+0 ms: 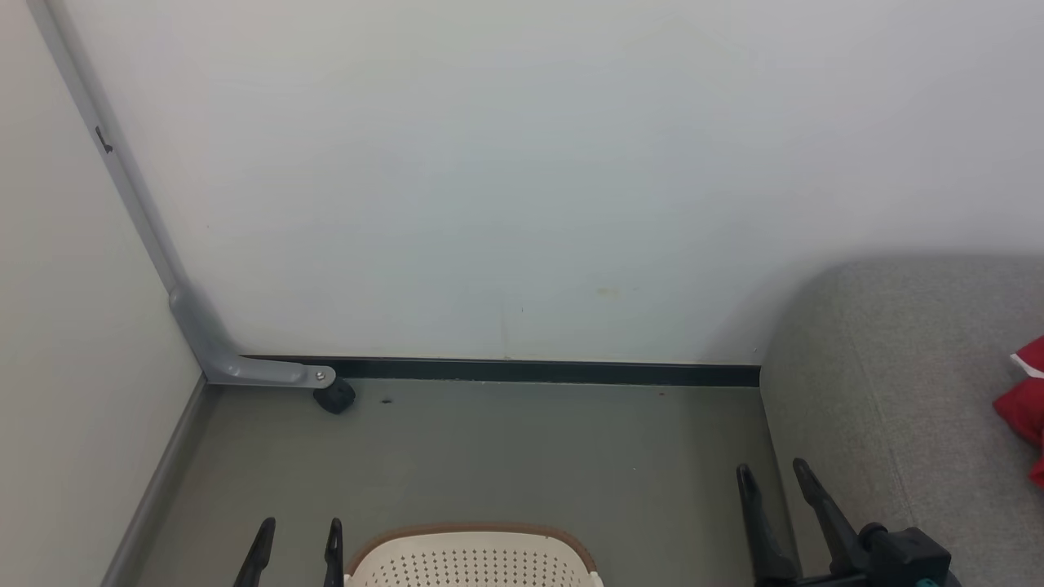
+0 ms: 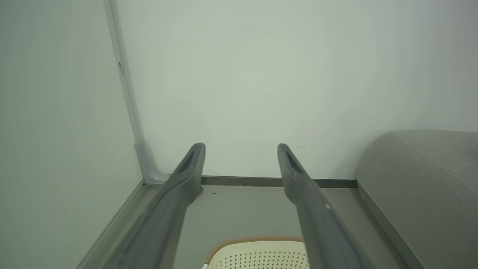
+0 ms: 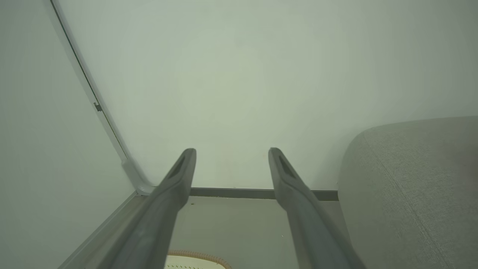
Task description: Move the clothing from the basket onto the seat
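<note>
Starting at the far left, a pale side wall (image 1: pixel 57 342) meets the back wall (image 1: pixel 530 163) in a corner. A grey metal post (image 1: pixel 122 179) slants down that corner and bends into a bracket (image 1: pixel 253 372) lying along the floor (image 1: pixel 530 456). A small black wheel (image 1: pixel 334 397) sits under the bracket's end. A dark skirting strip (image 1: pixel 571 373) runs rightward from there along the foot of the back wall.

In the head view the left pincer (image 1: pixel 301 526) rises from the bottom edge at the lower left, its two dark fingers spread apart with nothing between them. Its own wrist view shows the left pincer (image 2: pixel 241 147) the same way, with wall and floor visible through the gap.

Just right of it stands the basket (image 1: pixel 473 531), on the floor at the bottom middle. Its brown rim and a cream wall with rows of small holes show. Its inside is cut off by the frame, so what it holds cannot be told.

Further right, the right pincer (image 1: pixel 771 469) is also spread and holds nothing. Its fingers point up beside the rounded edge of the seat (image 1: pixel 889 391). The right wrist view confirms the wide gap of the right pincer (image 3: pixel 232 151).

The grey-green seat takes up the lower right and stands against the back wall. At the far right edge the clothing (image 1: pixel 1026 399) lies on the seat. It is a bunched red garment with white trim, partly cut off by the frame and well apart from both pincers.
</note>
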Robot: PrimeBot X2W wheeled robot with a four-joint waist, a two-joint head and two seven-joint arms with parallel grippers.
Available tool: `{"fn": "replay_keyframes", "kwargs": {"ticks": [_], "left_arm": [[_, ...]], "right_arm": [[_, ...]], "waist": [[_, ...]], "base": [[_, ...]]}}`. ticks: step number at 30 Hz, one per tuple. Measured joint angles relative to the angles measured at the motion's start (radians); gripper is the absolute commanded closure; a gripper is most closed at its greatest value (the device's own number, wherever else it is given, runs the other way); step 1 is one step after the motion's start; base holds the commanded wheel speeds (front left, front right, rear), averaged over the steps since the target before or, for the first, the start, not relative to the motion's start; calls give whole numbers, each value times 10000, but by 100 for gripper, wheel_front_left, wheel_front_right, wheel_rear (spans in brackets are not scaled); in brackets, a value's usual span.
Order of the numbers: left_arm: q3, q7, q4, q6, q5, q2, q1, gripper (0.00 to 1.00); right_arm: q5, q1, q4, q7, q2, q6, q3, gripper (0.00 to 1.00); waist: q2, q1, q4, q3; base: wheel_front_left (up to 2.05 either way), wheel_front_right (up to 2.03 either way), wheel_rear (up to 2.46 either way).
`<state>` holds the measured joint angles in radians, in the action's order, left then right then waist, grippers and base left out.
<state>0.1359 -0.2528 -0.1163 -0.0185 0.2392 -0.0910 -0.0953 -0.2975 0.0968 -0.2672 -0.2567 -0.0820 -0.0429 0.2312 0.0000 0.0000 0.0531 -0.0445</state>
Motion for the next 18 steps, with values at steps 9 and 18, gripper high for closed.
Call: {"fn": "replay_keyframes", "kwargs": {"ticks": [9,18], "left_arm": [[-253,0,-132,-65,-12,92,-106,0],[-512,0,-265,188,226,228,-327,0]], "right_arm": [[305,-463,-153,2,73,265,84,0],[314,-429,-270,2,151,267,21,0]], "waist": [[0,0,-139,18],[0,0,-315,80]], "base": [[0,0,0],[0,0,0]]}}
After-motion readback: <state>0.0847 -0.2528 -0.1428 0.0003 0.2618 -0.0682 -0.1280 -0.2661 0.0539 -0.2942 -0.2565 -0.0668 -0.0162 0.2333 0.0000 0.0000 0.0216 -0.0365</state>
